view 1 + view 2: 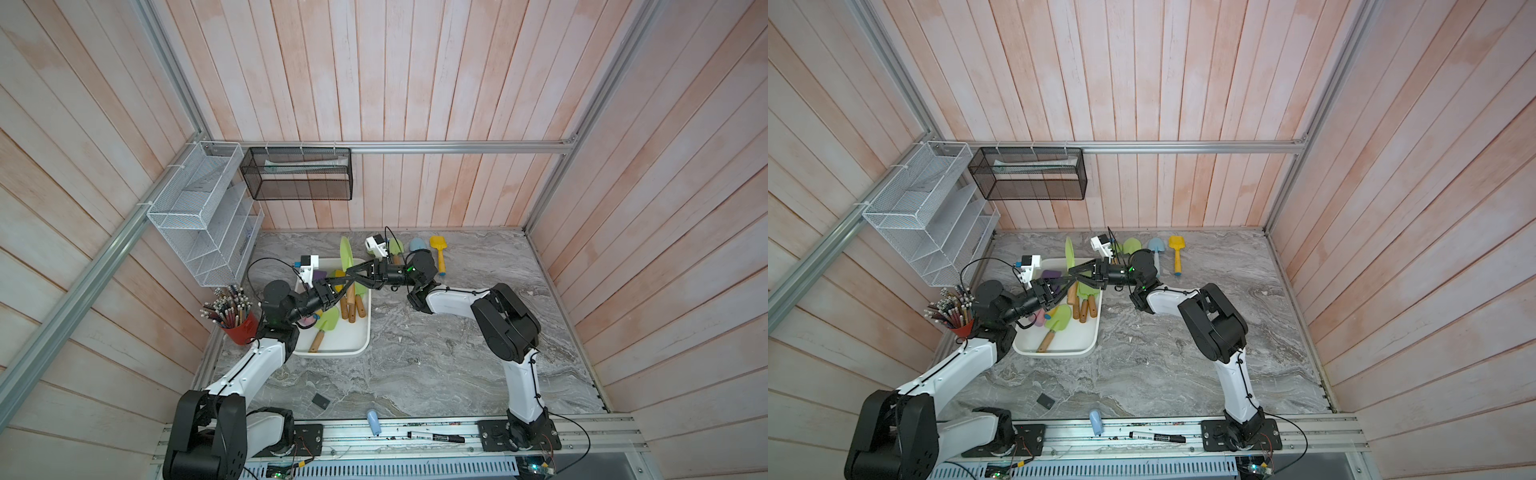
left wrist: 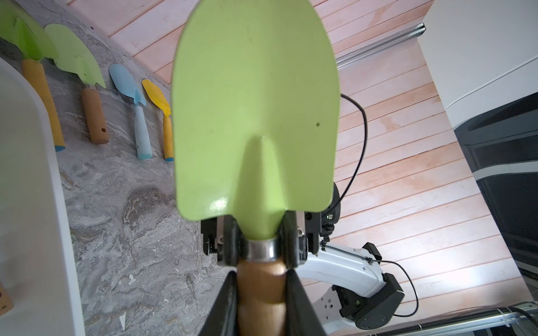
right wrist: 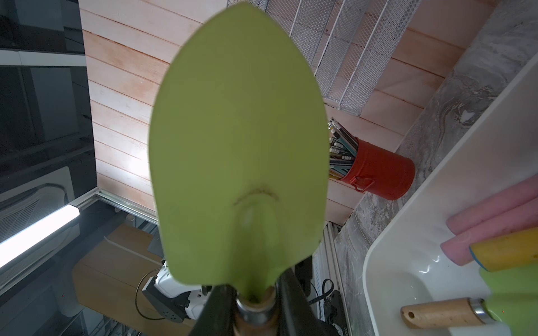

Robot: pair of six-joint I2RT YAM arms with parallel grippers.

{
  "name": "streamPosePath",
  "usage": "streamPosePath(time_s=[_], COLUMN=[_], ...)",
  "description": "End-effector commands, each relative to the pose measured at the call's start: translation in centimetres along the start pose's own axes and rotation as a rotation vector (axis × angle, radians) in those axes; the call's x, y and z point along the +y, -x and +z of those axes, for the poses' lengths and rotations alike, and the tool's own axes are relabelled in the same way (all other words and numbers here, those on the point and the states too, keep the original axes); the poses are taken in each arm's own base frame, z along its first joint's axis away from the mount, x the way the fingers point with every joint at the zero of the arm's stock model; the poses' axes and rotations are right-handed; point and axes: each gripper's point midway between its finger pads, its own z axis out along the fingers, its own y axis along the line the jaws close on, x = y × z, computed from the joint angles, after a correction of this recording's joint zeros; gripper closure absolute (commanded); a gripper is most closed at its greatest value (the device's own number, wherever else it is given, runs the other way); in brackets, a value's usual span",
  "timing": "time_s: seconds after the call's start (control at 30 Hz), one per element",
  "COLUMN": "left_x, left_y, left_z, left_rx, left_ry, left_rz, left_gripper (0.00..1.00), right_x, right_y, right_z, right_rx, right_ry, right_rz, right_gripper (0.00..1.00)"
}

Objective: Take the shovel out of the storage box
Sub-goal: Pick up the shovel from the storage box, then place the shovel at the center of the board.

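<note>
Shovel (image 2: pixel 256 116), blade up, hangs above the box (image 1: pixel 345 338) at the desk's (image 1: pixel 436 353) 9 o'clock, left end effector (image 2: pixel 261 279) clamped on its handle, right end effector (image 3: pixel 254 293) on its neck, apparently mid-handover.

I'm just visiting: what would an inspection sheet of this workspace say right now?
Surface: grey marble-look table.
Job's things: green shovel held aloft at the white storage box's far end; more shovels inside; row of shovels laid outside.
Clutter: red pencil cup, black marker, dark card.
Grippers: left gripper shut on the handle; right gripper shut on the metal collar.
Cables: black cable loops off the right wrist.
Surroundings: plank walls, white wire rack, black mesh basket.
</note>
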Motion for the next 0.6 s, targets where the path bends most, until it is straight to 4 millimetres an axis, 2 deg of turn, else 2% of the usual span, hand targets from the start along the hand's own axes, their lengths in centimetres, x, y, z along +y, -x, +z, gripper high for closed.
streamPosePath(time_s=[0.0, 0.13, 0.23, 0.3, 0.47, 0.57], left_x=[-0.9, -0.7, -0.6, -0.6, 0.4, 2.1], left_y=[-2.2, -2.2, -2.0, -1.7, -0.5, 0.1], left_z=[-0.2, -0.1, 0.0, -0.1, -1.0, -1.6], left_rx=[0.089, 0.096, 0.102, 0.099, 0.067, 0.051], left_ry=[-0.042, -0.041, -0.021, -0.001, 0.073, 0.171], left_rz=[0.021, 0.020, 0.030, 0.047, 0.072, 0.090], left_gripper=[0.81, 0.79, 0.57, 0.48, 0.46, 0.46], right_x=[0.8, 0.8, 0.7, 0.4, -0.4, -0.9], right_y=[2.7, 2.5, 2.5, 2.8, 3.7, 4.8], right_z=[-0.5, -0.3, -0.7, -1.5, -3.9, -5.9], right_rx=[-0.103, -0.093, -0.103, -0.118, -0.150, -0.178], right_ry=[0.025, 0.019, 0.002, -0.021, -0.084, -0.153], right_rz=[-0.042, -0.045, -0.049, -0.049, -0.055, -0.085], right_gripper=[0.81, 0.86, 0.86, 0.86, 0.86, 0.86])
